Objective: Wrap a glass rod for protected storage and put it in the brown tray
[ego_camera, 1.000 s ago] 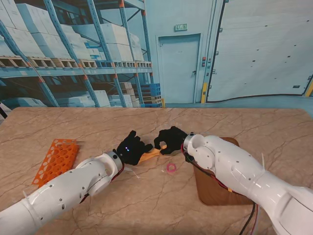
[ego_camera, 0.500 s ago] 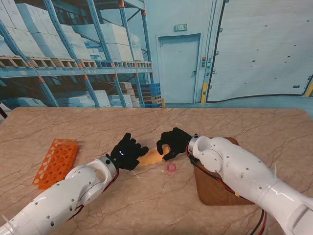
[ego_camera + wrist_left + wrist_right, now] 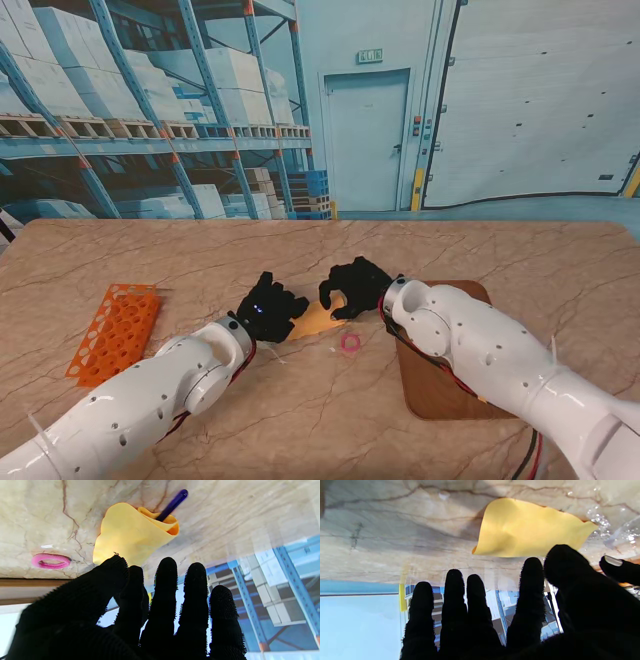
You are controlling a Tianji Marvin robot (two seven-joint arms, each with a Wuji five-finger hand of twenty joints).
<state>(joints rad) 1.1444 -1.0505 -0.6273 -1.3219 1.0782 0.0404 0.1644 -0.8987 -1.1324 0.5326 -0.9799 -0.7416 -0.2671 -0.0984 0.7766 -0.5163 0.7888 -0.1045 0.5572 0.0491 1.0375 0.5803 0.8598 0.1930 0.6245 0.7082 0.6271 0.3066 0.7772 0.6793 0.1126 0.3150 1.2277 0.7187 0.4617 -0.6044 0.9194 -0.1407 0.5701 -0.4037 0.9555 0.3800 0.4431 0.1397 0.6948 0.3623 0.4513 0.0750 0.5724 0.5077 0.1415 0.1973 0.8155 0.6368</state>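
Both hands flank the yellow cloth (image 3: 318, 318) — left hand (image 3: 267, 308) at nine o'clock, right hand (image 3: 352, 287) at two — fingers spread, seemingly gripping nothing. The cloth lies loosely rolled round the glass rod (image 3: 172, 504), ready for tightening; brown tray (image 3: 440, 385) waits at four o'clock.

one yellow wrapping sheet (image 3: 318, 318), one dark purple rod (image 3: 172, 504) poking from it, one pink ring (image 3: 350, 343), one orange tube rack (image 3: 116, 330), one brown tray (image 3: 440, 388), two black-gloved hands: left hand (image 3: 266, 308), right hand (image 3: 353, 285).

glossy marble table (image 3: 300, 400), matt yellow cloth (image 3: 130, 535), wooden tray (image 3: 440, 385)
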